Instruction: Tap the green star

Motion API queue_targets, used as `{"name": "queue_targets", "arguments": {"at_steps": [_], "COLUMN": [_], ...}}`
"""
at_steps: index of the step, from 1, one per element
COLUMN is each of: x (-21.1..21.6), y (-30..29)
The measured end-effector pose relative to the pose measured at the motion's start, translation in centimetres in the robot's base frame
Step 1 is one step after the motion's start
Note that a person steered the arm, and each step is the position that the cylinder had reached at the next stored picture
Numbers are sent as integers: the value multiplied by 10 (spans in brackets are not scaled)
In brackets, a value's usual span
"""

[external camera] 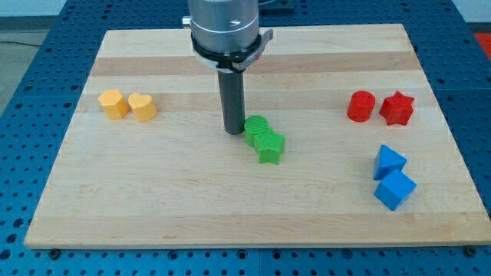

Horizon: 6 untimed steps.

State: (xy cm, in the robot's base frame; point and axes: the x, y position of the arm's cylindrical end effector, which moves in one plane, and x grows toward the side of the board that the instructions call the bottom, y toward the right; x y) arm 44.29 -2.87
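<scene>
The green star (270, 146) lies near the middle of the wooden board (192, 199). A green round block (255, 127) touches it on its upper left. My tip (234, 132) stands just left of the green round block, close to or touching it, and up-left of the green star.
A yellow hexagon block (113, 103) and a yellow heart-like block (143, 106) sit at the view's left. A red cylinder (360, 106) and a red star (397, 108) sit at the right. Two blue blocks (390, 162) (395, 189) lie at the lower right.
</scene>
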Motion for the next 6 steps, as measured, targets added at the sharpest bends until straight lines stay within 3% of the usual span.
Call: {"name": "queue_targets", "arguments": {"at_steps": [2, 3, 4, 5, 6], "x": [-36, -49, -31, 14, 39], "y": [-54, 4, 87, 105, 64]}}
